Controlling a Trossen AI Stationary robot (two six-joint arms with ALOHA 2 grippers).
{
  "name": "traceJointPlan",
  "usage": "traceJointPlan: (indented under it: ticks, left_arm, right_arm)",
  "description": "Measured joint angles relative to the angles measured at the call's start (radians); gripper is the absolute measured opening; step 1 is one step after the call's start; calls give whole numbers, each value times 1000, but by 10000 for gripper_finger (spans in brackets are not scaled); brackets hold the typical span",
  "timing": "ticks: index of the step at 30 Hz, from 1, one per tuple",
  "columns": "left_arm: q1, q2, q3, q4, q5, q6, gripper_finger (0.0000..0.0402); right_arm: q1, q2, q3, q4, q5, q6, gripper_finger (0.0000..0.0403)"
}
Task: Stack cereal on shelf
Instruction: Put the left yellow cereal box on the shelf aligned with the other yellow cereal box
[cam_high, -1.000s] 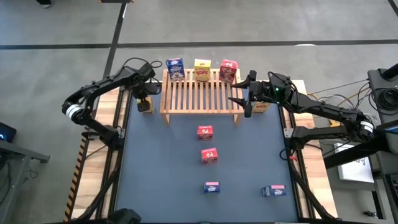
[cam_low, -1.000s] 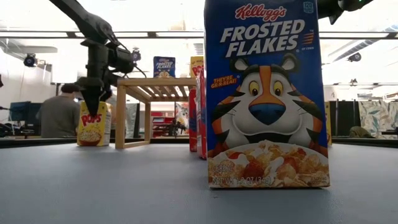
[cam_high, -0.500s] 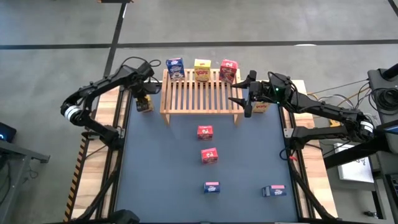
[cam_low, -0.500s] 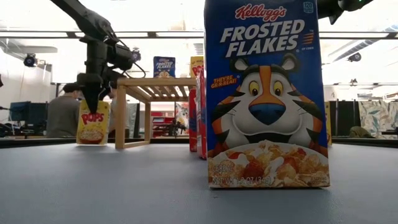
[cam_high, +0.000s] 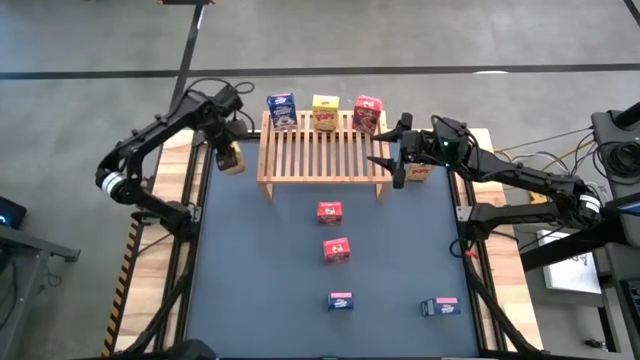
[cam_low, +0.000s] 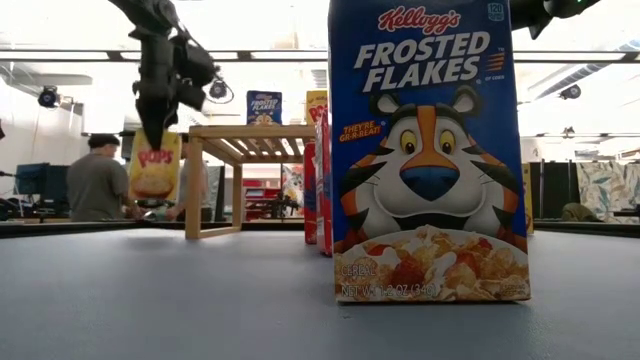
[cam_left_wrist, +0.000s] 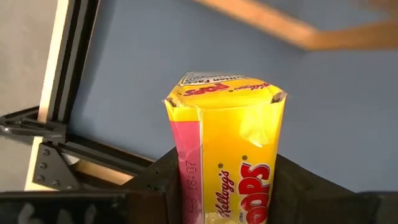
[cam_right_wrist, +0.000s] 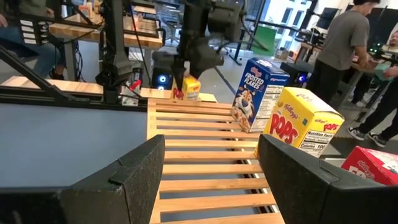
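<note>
Left gripper (cam_low: 153, 140) jaws clamped on yellow cereal box (cam_low: 154, 172) clear of surface (cam_high: 300, 270) beside shelf (cam_high: 322, 152); right gripper (cam_high: 397, 172) jaws apart, empty, at shelf's opposite end.

Dark table (cam_high: 260, 270) bears wooden shelf (cam_high: 322, 150) and perhaps four boxes (cam_high: 330, 212).

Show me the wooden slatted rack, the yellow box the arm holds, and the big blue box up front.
light wooden slatted rack (cam_high: 322, 152), high view, on the middle bars.
yellow Pops cereal box (cam_left_wrist: 227, 155), left wrist view, on its front panel.
blue Frosted Flakes cereal box (cam_low: 428, 150), low view, on the printed front.
</note>
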Motion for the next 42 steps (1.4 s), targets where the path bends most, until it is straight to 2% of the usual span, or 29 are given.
traceJointPlan:
  ticks: [5, 12, 15, 18, 20, 26, 34, 42]
  left_arm:
    - [-4, -38, 111, -80, 58, -38, 137]
    - [-26, -81, 253, -222, 57, -84, 137]
    - [-47, -97, 316, -236, 71, -109, 137]
    - [-75, -104, 373, -235, 140, -125, 137]
    - [-104, -104, 405, -229, 169, -142, 137]
    - [-217, -104, 445, -160, 184, -202, 137]
    - [-408, -86, 442, 12, 208, -251, 137]
    - [-514, -42, 442, 126, 204, -255, 137]
  right_arm:
    - [0, 0, 0, 17, 0, 2, 249]
    - [0, 6, 0, 46, -6, 48, 249]
    - [0, 13, 0, 62, -57, 74, 249]
    - [0, 30, 0, 117, -145, 124, 249]
    - [0, 47, 0, 156, -183, 150, 251]
    - [0, 111, 10, 244, -188, 178, 287]
    - [24, 266, 143, 248, -236, 252, 350]
    - [102, 425, 314, 196, -228, 230, 354]
